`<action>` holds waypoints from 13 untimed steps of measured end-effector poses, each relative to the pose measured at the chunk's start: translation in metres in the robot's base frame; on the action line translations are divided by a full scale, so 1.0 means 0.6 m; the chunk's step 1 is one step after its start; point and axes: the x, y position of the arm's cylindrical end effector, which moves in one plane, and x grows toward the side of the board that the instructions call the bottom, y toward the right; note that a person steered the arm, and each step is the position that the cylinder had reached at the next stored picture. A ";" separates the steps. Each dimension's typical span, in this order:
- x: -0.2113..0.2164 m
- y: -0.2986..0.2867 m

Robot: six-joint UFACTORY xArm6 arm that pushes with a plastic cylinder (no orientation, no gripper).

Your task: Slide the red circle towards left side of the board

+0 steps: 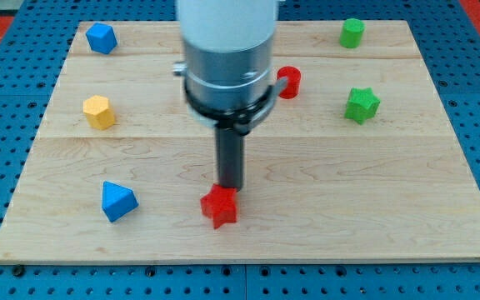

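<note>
The red circle (pixel 290 82) sits on the wooden board (pixel 323 175) right of centre near the view's top, partly hidden behind the arm's grey body. My tip (pixel 228 187) is at the lower middle of the board, touching or just above the top of a red star (pixel 220 207). The tip is well below and left of the red circle.
A blue block (pixel 101 37) lies at the top left, a yellow hexagon (pixel 99 112) at the left, a blue triangle-like block (pixel 117 201) at the lower left. A green cylinder (pixel 352 32) sits at the top right and a green star (pixel 362 105) at the right.
</note>
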 end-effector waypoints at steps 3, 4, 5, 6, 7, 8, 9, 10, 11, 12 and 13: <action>-0.232 0.014; -0.282 0.002; -0.310 0.012; -0.428 0.059; -0.475 0.058; -0.480 0.058; -0.480 0.060; -0.480 0.066; -0.488 0.121; -0.466 0.190; -0.351 0.188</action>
